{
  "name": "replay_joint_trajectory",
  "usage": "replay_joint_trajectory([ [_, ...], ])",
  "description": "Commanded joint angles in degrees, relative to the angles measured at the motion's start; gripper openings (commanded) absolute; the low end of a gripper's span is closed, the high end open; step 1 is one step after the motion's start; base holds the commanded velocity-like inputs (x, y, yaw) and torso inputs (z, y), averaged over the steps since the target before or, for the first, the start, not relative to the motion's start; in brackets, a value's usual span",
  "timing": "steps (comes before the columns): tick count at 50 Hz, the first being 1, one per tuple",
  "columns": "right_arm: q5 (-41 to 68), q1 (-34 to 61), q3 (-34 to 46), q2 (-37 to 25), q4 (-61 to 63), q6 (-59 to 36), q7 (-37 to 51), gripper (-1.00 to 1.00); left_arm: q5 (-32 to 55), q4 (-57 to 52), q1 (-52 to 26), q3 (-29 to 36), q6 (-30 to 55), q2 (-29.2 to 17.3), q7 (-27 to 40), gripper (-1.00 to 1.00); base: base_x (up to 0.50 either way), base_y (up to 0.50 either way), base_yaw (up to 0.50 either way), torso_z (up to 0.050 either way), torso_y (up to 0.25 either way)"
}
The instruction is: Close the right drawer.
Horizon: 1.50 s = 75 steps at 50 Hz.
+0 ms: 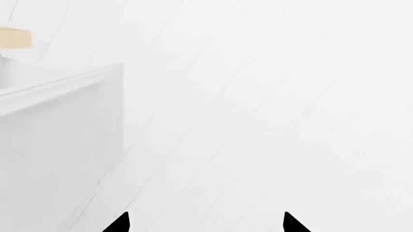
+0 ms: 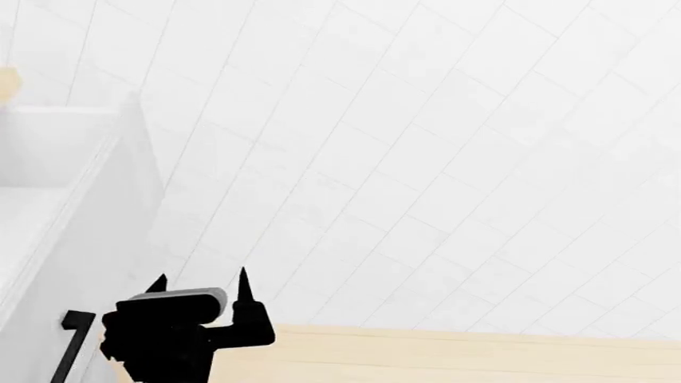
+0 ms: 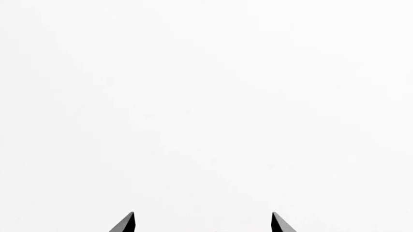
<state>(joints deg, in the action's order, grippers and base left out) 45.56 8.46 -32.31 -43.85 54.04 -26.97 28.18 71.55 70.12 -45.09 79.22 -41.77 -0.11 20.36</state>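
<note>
In the head view a white box with thin walls fills the left edge, with a black squared bar handle on its face at the lower left; it looks like the right drawer, standing open. My left gripper is open and empty just right of that handle, apart from it, fingertips pointing at the white tiled surface. In the left wrist view the left gripper shows only two spread black tips, with a white box corner to one side. My right gripper is open, facing plain white; it is out of the head view.
A white tiled surface fills most of the head view. A pale wooden band runs along the bottom. A beige-topped object stands behind the white box in the left wrist view.
</note>
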Motion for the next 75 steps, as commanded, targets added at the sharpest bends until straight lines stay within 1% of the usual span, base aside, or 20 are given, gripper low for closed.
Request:
replay_joint_trajectory([
  [1, -1.23, -0.35, 1.8, 0.42, -0.26, 0.5, -0.37, 1.0, 3.87, 3.98, 1.73, 2.7, -2.66, 0.08, -0.76, 1.0, 0.0, 0.0, 0.0, 0.0, 0.0],
  [6, -0.52, 0.02, 2.2, 0.21, 0.06, 0.11, 0.16, 1.0, 3.45, 4.35, 1.8, 3.49, -2.53, 0.08, 0.81, 1.0, 0.0, 0.0, 0.0, 0.0, 0.0],
  [15, 1.85, 2.5, 4.29, -0.68, 1.7, -1.1, 2.26, 1.0, 0.71, 4.83, 2.62, -0.33, -2.05, -0.13, 2.39, 1.0, 0.0, 0.0, 0.0, 0.0, 0.0],
  [24, 0.23, 6.19, 10.28, -0.75, 1.45, -1.78, 3.4, 1.0, -2.6, 4.77, 2.85, -4.89, -0.91, 0.06, 4.83, 1.0, 0.0, 0.0, 0.0, 0.0, 0.0],
  [29, -0.33, 7.56, 12.42, -0.56, 0.82, -1.86, 3.52, 1.0, -3.53, 4.73, 2.9, -5.83, -0.6, 0.07, 6.8, 1.0, 0.0, 0.0, 0.0, 0.0, 0.0],
  [31, -1.44, 8.82, 14.82, -0.15, 0.32, -1.77, 3.29, 1.0, -4.42, 4.77, 2.89, -5.96, -0.54, 0.06, 8.6, 1.0, 0.0, 0.0, 0.0, 0.0, 0.0],
  [32, -1.92, 9.12, 15.46, -0.03, 0.16, -1.68, 3.22, 1.0, -3.94, 4.68, 2.99, -6.37, -0.91, 0.07, 8.42, 1.0, 0.0, 0.0, 0.0, 0.0, 0.0],
  [37, -1.84, 10.97, 17.25, 0.34, -0.87, -1.39, 2.73, 1.0, -5.15, 4.72, 2.95, -6.69, -0.53, 0.07, 11.14, 1.0, 0.0, 0.0, 0.0, 0.0, 0.0],
  [43, 0.57, 12.92, 15.38, -0.58, -1.79, -1.63, 3.2, 1.0, -6.06, 4.72, 2.95, -7.25, -0.15, 0.07, 13.37, 1.0, 0.0, 0.0, 0.0, 0.0, 0.0],
  [47, 0.32, 13.76, 15.49, -0.63, -2.49, -1.52, 3.37, 1.0, -6.03, 4.65, 2.92, -7.34, 0.22, 0.07, 15.51, 1.0, 0.0, 0.0, 0.0, 0.0, 0.0],
  [52, -1.11, 14.72, 17.42, -0.04, -3.26, -1.32, 3.36, 1.0, -5.18, 4.57, 2.92, -6.96, 0.05, 0.08, 17.77, 1.0, 0.0, 0.0, 0.0, 0.0, 0.0],
  [58, -0.76, 15.22, 17.56, -0.38, -2.8, -1.79, 3.9, 1.0, -4.32, 4.57, 2.85, -6.02, -0.17, 0.08, 20.28, 1.0, 0.0, 0.0, 0.0, 0.0, 0.0],
  [64, -2.59, 16.16, 20.1, 0.6, -3.64, -1.15, 3.52, 1.0, -5.5, 4.76, 2.74, -5.12, -0.32, 0.06, 25.71, 1.0, 0.0, 0.0, 0.0, 0.0, 0.0],
  [75, -3.3, 16.75, 22.68, 1.91, -4.37, -0.23, 2.6, 1.0, -5.23, 4.67, 2.82, -5.27, -0.99, 0.08, 31.28, 1.0, 0.0, 0.0, 0.0, 0.0, 0.0],
])
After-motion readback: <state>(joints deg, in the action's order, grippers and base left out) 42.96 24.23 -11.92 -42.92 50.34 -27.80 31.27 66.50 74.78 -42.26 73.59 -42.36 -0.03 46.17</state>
